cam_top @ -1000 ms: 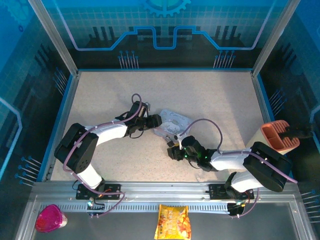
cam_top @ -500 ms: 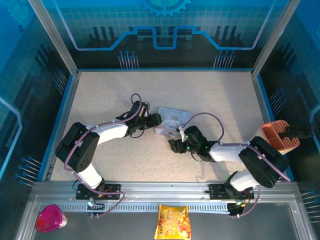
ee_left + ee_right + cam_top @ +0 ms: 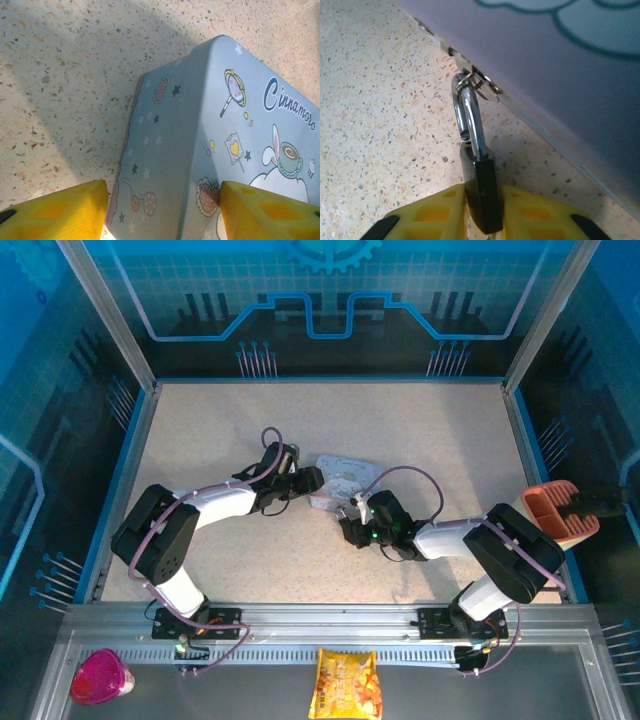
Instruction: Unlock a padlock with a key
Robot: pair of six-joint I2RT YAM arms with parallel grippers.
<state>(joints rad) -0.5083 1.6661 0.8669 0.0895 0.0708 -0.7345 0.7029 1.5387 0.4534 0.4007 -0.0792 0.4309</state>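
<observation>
A pink cup (image 3: pixel 100 677) stands on the rail at the far left, outside the speckled table (image 3: pixel 420 420). The left arm reaches rightward to the pale blue cartoon-printed tin (image 3: pixel 200 125), which lies near the middle of the table. The left gripper (image 3: pixel 162 212) straddles one end of it. One yellow finger (image 3: pixel 60 212) is at the foot of the tin's side wall and the other (image 3: pixel 270 212) lies against the lid. The two are well apart, and it cannot be told whether they squeeze the tin or merely bracket it.

At the middle of the tin's near edge hangs the padlock (image 3: pixel 481 192). Its silvery shackle (image 3: pixel 470 112) is threaded through the tin's small metal hasp (image 3: pixel 477 82). Whether the shackle is latched cannot be made out. The right gripper (image 3: pixel 482 210) is clamped on the padlock's dark body, with a yellow finger pressed to each side, low over the table. A salmon-coloured holder (image 3: pixel 558 512) sits at the far right edge.
</observation>
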